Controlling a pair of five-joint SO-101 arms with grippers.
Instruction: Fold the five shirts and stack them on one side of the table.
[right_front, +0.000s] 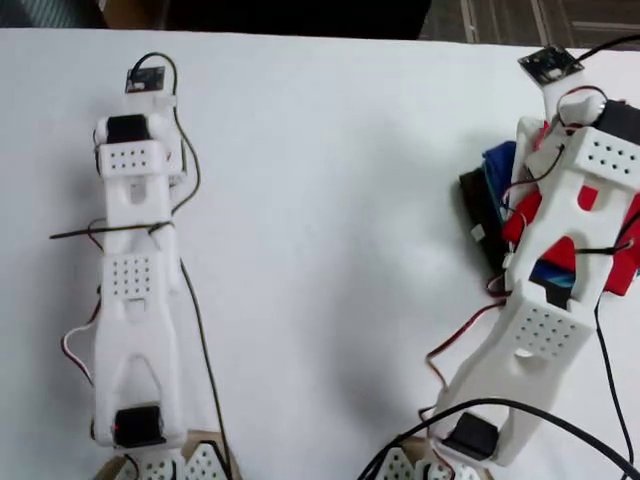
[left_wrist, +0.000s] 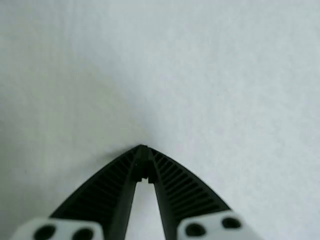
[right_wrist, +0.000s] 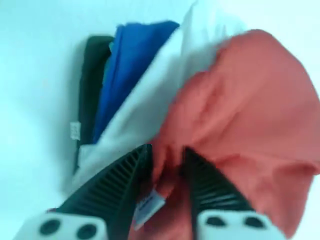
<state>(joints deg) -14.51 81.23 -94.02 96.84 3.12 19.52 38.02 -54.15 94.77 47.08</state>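
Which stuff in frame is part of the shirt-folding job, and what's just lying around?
Job: red shirt, white shirt, blue shirt, black shirt, piled together; right gripper pinching the red one.
Not job: left gripper, shut over bare table; loose cable beside that arm.

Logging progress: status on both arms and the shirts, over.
Left tool shut, over the table. Right tool shut on red shirt, atop the stack. Nothing blocking.
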